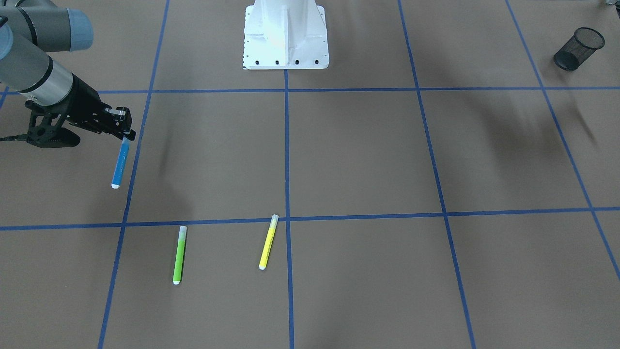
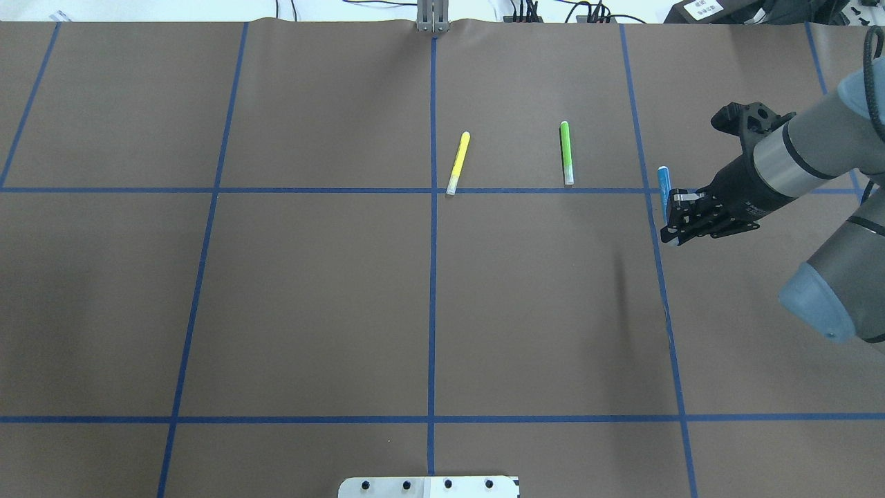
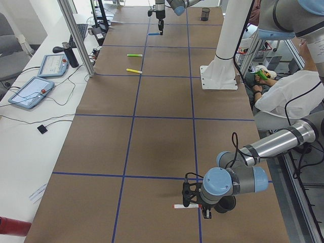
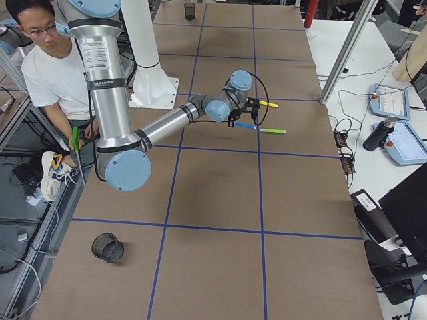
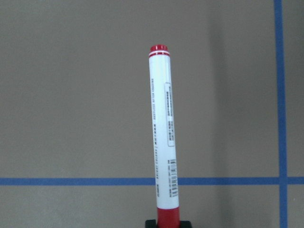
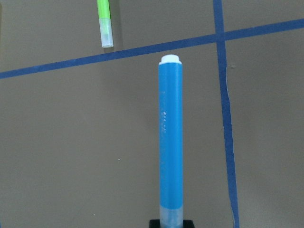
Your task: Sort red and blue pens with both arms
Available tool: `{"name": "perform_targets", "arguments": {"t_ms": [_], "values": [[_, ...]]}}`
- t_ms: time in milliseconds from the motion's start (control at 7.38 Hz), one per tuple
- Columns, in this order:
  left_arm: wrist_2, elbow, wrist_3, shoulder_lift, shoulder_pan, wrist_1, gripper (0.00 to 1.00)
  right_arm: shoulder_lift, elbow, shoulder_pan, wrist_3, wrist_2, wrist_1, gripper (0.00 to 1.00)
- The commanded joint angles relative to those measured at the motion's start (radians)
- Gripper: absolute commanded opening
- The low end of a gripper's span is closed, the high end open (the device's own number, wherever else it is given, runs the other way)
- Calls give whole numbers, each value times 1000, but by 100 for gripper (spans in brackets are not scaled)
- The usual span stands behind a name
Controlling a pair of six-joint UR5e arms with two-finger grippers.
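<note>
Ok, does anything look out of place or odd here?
Nothing stands out. The right gripper holds the blue pen, the left gripper the red pen; green marker and yellow marker lie flat, apart.

**Wrist views.** The red pen and the blue pen each ran off the bottom edge. There, only a black sliver of the left gripper and of the right gripper showed. The red pen's barrel print was too small to read. The top edge cut the green marker.

**Front-facing and overhead views.** The left arm fell outside both frames. The right arm and the white base were cropped.
</note>
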Motion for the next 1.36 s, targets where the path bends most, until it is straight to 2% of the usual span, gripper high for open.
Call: {"name": "perform_targets", "arguments": {"t_ms": [0, 542, 814, 949, 1220], "values": [[46, -15, 139, -26, -71, 198, 0, -3, 9, 4, 3, -3, 0, 0], [66, -12, 162, -58, -68, 500, 0, -3, 0, 1, 11, -1, -3, 0], [83, -23, 199, -118, -90, 754, 0, -3, 4, 1, 14, 0, -3, 0], [83, -46, 249, -131, -138, 871, 0, -3, 4, 1, 15, 0, -3, 0], [81, -85, 311, -148, -162, 1121, 0, -3, -3, 1, 14, 0, -5, 0]]}}
